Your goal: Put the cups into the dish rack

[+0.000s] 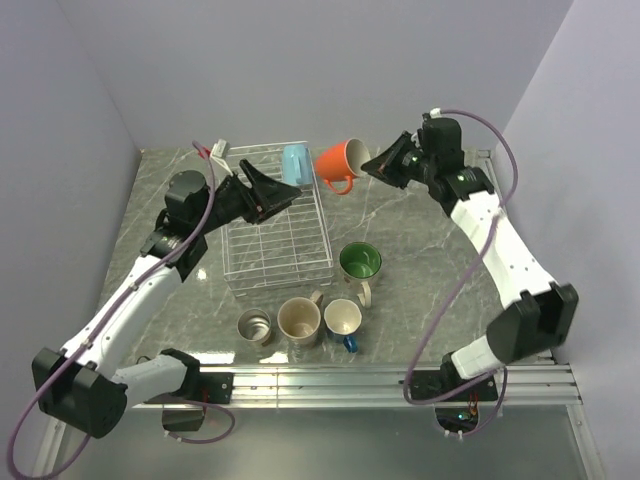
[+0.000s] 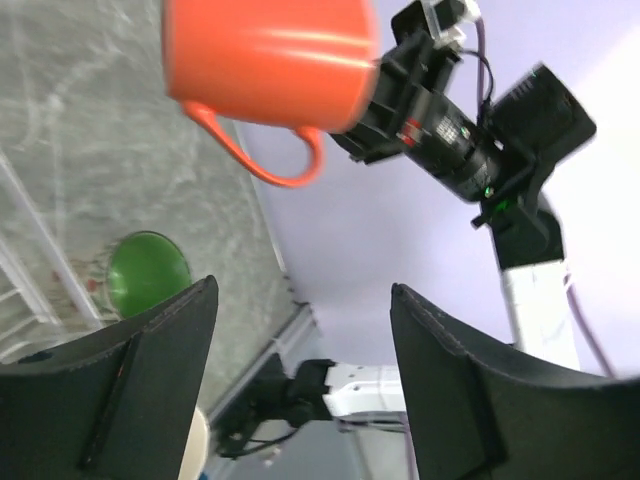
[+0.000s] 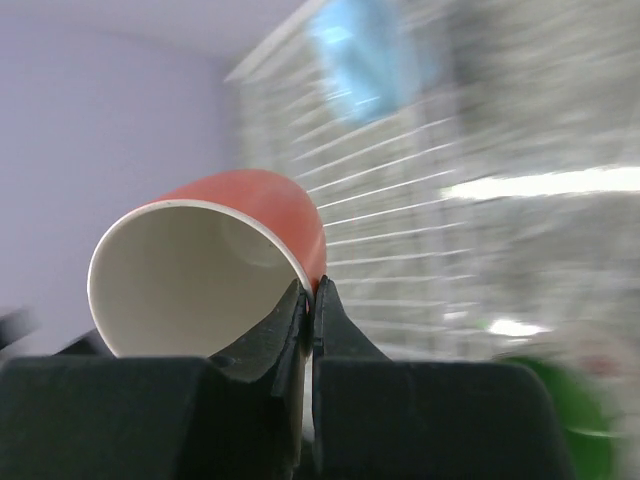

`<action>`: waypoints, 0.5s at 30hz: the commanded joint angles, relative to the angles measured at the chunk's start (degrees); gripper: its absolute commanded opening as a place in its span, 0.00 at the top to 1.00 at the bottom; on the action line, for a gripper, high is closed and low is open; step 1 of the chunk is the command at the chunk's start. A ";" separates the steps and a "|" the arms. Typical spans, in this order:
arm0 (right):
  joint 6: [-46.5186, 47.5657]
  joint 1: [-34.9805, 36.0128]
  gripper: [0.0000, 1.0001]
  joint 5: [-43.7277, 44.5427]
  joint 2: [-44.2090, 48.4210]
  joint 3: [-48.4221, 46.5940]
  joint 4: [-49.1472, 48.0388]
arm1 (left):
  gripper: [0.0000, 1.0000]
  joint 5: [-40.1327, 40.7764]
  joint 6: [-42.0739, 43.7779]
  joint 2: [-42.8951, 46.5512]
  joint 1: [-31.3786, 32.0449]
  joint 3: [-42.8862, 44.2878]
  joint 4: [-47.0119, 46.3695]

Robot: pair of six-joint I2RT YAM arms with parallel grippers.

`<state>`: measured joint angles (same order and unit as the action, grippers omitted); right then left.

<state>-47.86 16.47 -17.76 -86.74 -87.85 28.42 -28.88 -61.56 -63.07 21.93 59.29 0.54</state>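
Currently, the orange mug [image 1: 338, 162] is being carried toward the dish rack [image 1: 243, 272]. It is held in the air, tipped on its side, just off the rack's far right corner. It is pinched at the rim by the right gripper [image 1: 368, 165], whose fingers are closed tight on the wall, one inside and one outside. The left gripper [image 1: 276, 196] is poised over the rack's far half, its fingers spread wide with nothing between them. A light blue mug [image 1: 295, 163] is seen at the rack's far end.

Four mugs are stood on the table [image 1: 420, 250] off the rack's near end and near right corner: the steel mug [image 1: 255, 326], the beige mug [image 1: 298, 320], the cream-lined mug [image 1: 342, 320] and the green-lined mug [image 1: 359, 263].

Next, the orange mug would probably need to be brought to the open left gripper, gripped by it and then released by the right one.
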 commanded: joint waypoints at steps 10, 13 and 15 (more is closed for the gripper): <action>-27.02 3.39 1.00 -18.72 9.74 12.44 -32.12 | 0.24 -8.64 -18.77 -3.20 0.56 -6.64 -33.31; -29.13 4.44 1.00 -18.45 10.89 15.07 -35.54 | 0.28 -9.08 -18.69 -4.25 1.36 -5.94 -34.20; -31.41 4.89 1.00 -18.45 11.33 17.17 -38.52 | 0.30 -9.17 -18.60 -4.69 2.23 -5.76 -34.37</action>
<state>-73.14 20.25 -33.47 -79.24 -71.64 1.91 -36.23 -78.87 -66.98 23.05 52.66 -27.86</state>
